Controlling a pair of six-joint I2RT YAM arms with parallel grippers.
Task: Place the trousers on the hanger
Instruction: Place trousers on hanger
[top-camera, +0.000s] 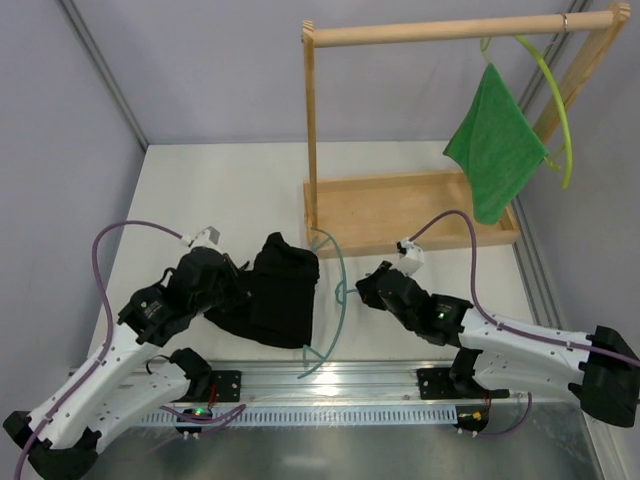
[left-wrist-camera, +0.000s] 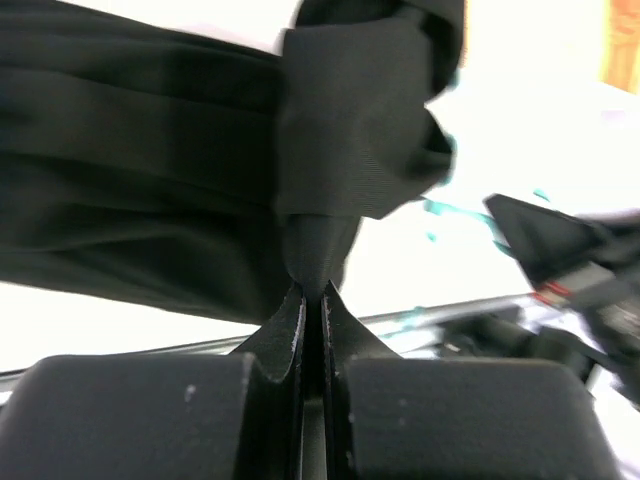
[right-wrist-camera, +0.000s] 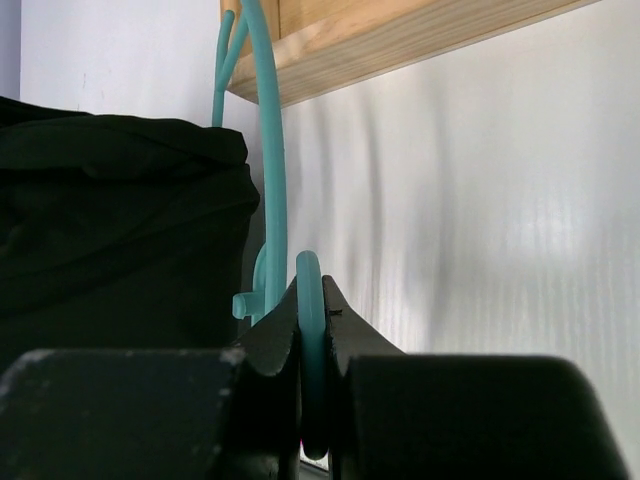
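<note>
- The trousers (top-camera: 282, 290) are a folded black bundle on the white table (top-camera: 230, 190). They sit close to the near edge, between the two arms and a little left of the middle.
- The left gripper (left-wrist-camera: 312, 300) is at the left side of the bundle. Its fingers are pressed almost together on a small pinch of the black fabric. From the tips the cloth rises in a narrow cone into the bundle.
- The hanger (right-wrist-camera: 271, 150) is just right of the trousers and touches them. In the top view it shows as a thin teal curve running from the far side to the near side.
- The left part of the hanger is hidden by the black fabric. I cannot tell if the fabric lies over it or only in front of it.
- The right gripper (right-wrist-camera: 312, 300) is on the right side of the hanger. Its fingers are narrow and clamp the teal hook between the tips.
- A wooden rack (top-camera: 400, 215) with a tray base stands at the far right of the table, close to the far end of the hanger.
- From the top bar of the rack hangs a yellow-green hanger (top-camera: 557, 110) with a green cloth (top-camera: 497, 150) on it, well apart from both grippers.
</note>
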